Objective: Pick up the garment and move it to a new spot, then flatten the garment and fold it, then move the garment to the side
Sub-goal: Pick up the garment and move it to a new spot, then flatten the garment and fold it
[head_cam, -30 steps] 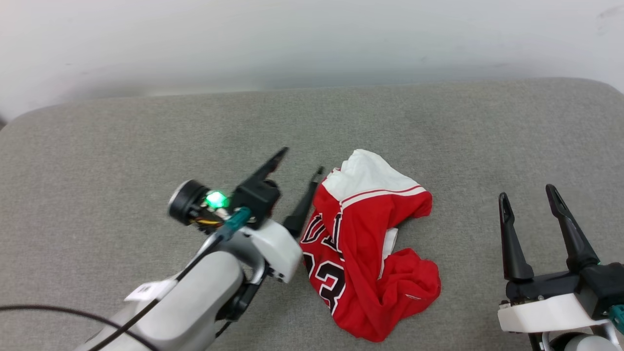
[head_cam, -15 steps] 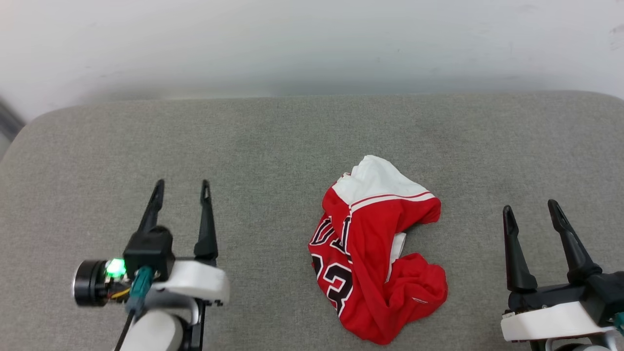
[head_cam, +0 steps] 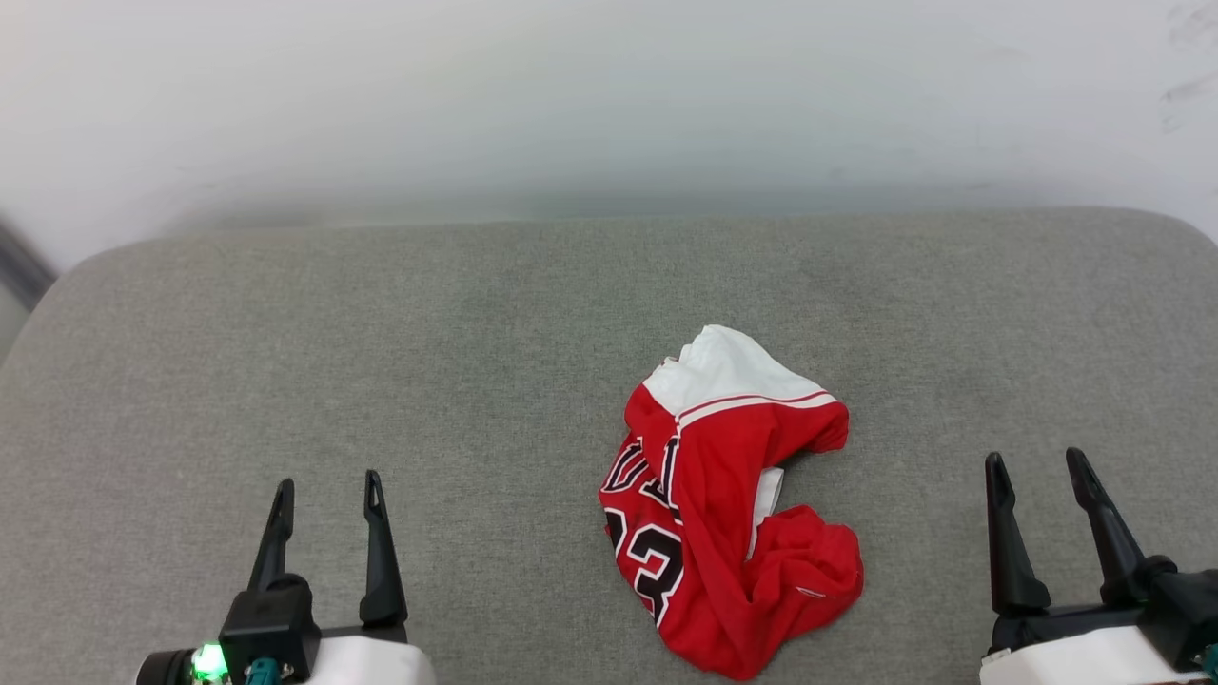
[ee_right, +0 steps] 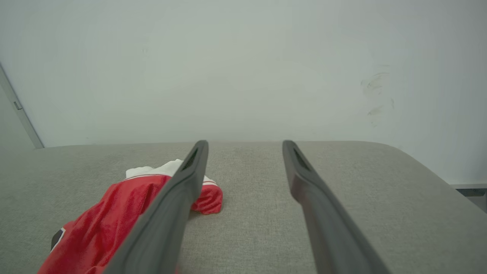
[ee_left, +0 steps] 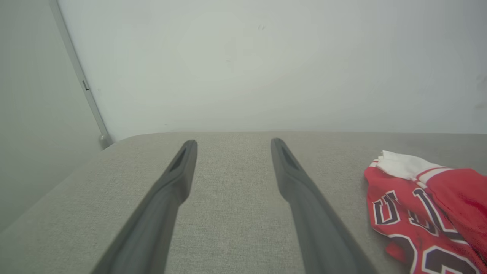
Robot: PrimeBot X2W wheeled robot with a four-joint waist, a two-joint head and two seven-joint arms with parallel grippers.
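Head view with both wrist views. We note that the left gripper [head_cam: 327,481], which a second ago reached right up beside the left edge of the garment [head_cam: 728,504], has drawn back to the lower left. Its two fingers stand apart and hold nothing. The right gripper [head_cam: 1035,457] keeps its place at the lower right, equally released and empty. Part of the apparent shift belongs to the camera, which has tilted. The garment itself keeps the same crumpled shape, with a white sleeve at the far end and the number 23 on its left flank. It lies right of centre on the grey cushion [head_cam: 381,333], nearer the right gripper but touching neither. We judge that the first step, the pick-up, is not yet achieved and that a fresh approach is needed. We find no container here. The cushion is the only bearing surface, and it carries just the garment.
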